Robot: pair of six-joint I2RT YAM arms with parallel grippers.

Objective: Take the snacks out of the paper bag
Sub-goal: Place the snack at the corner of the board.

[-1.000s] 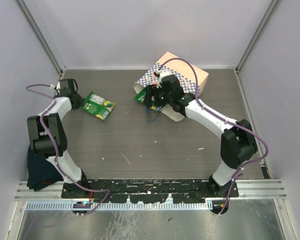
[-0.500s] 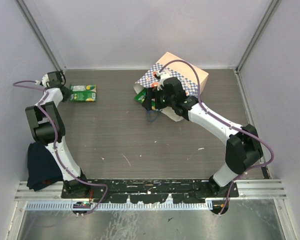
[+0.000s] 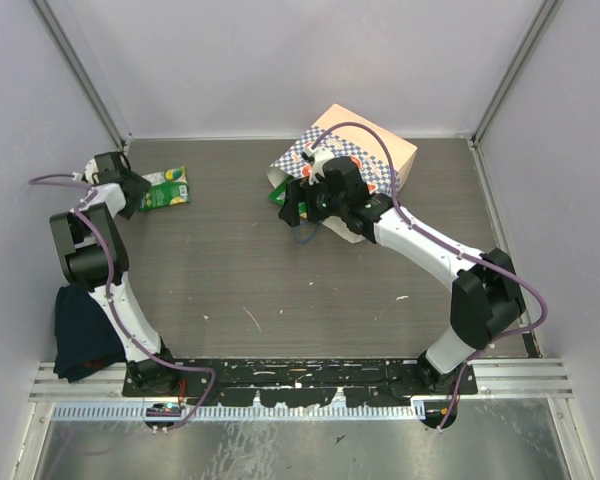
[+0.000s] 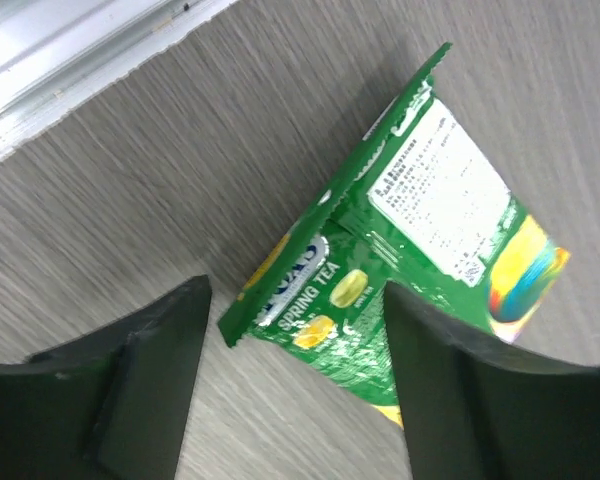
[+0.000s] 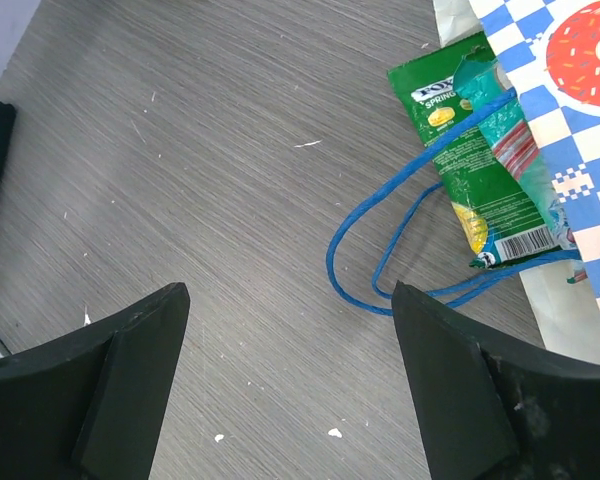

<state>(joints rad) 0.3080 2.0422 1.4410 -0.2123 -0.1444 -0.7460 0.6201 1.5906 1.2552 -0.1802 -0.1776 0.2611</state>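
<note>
The paper bag [image 3: 355,160], blue-and-white checkered with a tan base, lies on its side at the back of the table. One green snack packet [image 3: 165,188] lies flat at the far left. My left gripper [image 4: 298,290] is open just over its near corner [image 4: 410,230], not gripping it. More snacks, a green packet [image 5: 460,160] with a teal one [image 5: 505,135] on it, stick out of the bag's mouth [image 5: 580,110]. The bag's blue cord handles [image 5: 380,240] loop over the table. My right gripper [image 5: 290,290] is open, above bare table left of the cords.
A dark blue cloth [image 3: 80,335] is bunched at the table's left edge, near the left arm's base. The metal wall frame [image 4: 70,60] runs close behind the left packet. Small white crumbs [image 5: 330,433] dot the table.
My left gripper carried the green packet toward the far left corner, then opened and let it go. The right gripper widened a little and shifted slightly by the bag's mouth.
</note>
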